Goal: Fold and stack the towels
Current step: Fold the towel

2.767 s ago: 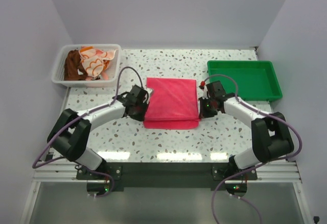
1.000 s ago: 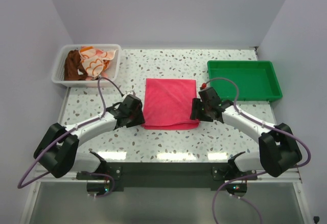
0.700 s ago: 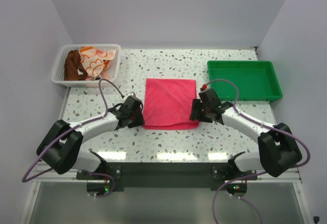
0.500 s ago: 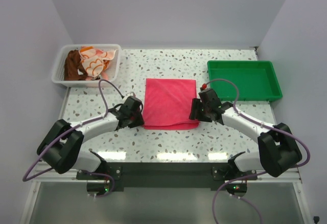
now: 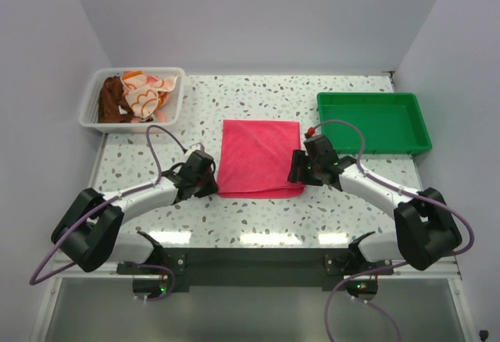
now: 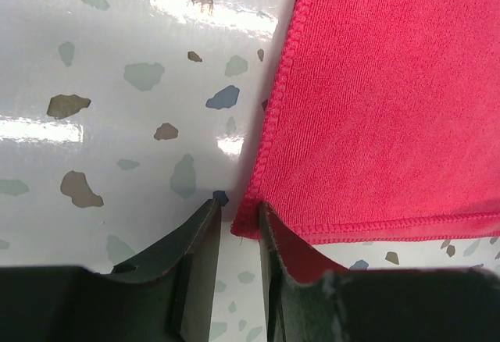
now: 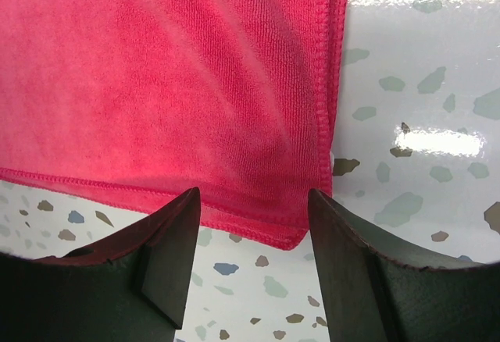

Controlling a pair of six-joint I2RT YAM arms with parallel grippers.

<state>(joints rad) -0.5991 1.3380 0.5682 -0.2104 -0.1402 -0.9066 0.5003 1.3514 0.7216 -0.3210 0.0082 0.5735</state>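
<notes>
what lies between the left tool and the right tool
The hot pink towel lies flat on the table between the left tool and the right tool, one tool at each near corner. The top view shows it.

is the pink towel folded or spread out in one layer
Folded: the pink towel shows two stitched hems stacked along its near edge in both wrist views, so at least two layers.

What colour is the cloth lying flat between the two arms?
The towel is plain hot pink, clearest in the left wrist view.
</notes>
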